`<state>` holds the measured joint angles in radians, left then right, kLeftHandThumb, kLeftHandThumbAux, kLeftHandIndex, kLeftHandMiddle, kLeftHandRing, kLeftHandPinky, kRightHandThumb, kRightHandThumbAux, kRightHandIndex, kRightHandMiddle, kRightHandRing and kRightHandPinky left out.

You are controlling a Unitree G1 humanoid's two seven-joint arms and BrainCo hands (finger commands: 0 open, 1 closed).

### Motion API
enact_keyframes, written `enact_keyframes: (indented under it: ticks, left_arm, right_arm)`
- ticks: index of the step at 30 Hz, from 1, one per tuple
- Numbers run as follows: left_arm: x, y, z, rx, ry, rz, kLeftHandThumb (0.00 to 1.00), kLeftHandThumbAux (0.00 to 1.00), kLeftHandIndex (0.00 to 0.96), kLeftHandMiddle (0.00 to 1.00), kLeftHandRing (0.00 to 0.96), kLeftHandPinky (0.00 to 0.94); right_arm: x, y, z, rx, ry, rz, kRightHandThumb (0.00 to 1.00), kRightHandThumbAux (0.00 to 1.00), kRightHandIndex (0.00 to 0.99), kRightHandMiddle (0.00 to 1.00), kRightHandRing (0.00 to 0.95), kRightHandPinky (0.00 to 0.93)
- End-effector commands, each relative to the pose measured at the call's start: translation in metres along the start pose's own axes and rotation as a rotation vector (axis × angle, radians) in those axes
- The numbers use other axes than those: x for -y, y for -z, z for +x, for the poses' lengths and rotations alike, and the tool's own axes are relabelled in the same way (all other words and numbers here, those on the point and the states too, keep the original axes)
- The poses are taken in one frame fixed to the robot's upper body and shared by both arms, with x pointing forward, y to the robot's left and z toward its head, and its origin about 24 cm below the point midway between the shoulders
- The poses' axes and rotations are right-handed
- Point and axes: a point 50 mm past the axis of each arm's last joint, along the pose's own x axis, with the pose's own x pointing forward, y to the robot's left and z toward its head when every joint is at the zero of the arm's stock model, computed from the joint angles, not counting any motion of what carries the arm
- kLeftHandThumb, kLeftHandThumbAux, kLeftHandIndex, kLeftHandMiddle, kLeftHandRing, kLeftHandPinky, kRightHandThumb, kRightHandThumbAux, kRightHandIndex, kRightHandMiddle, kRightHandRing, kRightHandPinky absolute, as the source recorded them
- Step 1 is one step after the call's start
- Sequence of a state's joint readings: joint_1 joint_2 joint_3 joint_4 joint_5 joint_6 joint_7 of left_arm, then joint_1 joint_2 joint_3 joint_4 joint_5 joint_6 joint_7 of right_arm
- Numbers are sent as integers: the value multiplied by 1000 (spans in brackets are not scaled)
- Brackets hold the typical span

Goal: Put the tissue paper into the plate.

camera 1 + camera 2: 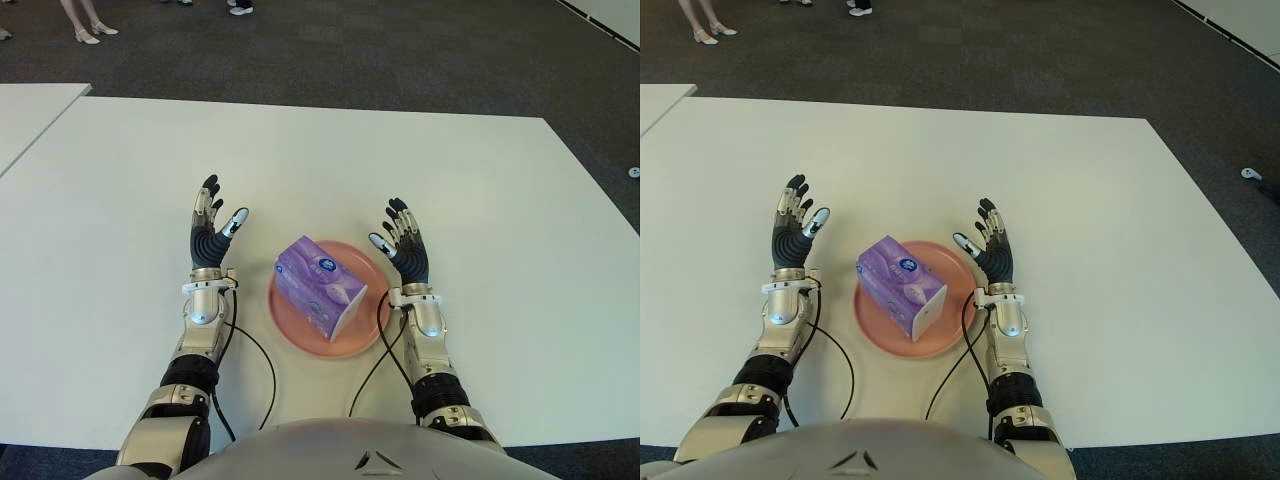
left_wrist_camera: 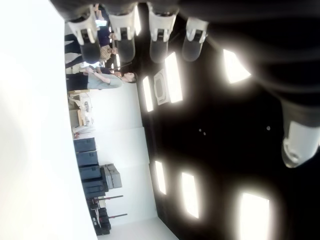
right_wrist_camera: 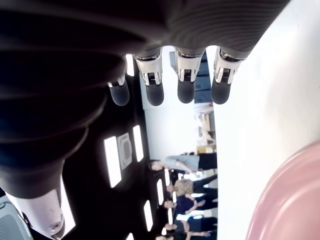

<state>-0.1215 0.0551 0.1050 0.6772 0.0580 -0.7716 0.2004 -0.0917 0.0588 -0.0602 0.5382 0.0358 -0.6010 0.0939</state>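
Purple tissue paper pack (image 1: pixel 320 288) lies on round pink plate (image 1: pixel 288 325), hiding its middle; left hand (image 1: pixel 212 232) and right hand (image 1: pixel 403 247) flank it, fingers spread, empty, over white bench (image 1: pixel 480 200).

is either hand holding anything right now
Nothing is held. Left hand and right hand are open, either side of the tissue pack lying in the plate.
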Motion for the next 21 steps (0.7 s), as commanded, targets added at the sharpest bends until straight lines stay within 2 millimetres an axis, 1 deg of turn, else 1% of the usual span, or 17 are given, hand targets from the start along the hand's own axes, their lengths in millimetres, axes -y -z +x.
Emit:
enact_keyframes:
  ticks: [1, 13, 21]
  left_arm:
    - [-3, 31, -42, -204, 10, 21, 0, 457, 0, 0, 0, 0]
    - [-1, 36, -44, -231, 58, -9, 0, 487, 0, 0, 0, 0]
    - [2, 38, -45, -253, 101, -17, 0, 479, 0, 0, 0, 0]
  right_arm:
    - [1, 30, -34, -145, 50, 47, 114, 681, 0, 10, 0, 11]
    - [2, 30, -33, -138, 54, 43, 116, 687, 0, 12, 0, 13]
    - [4, 29, -33, -123, 74, 37, 110, 690, 0, 14, 0, 17]
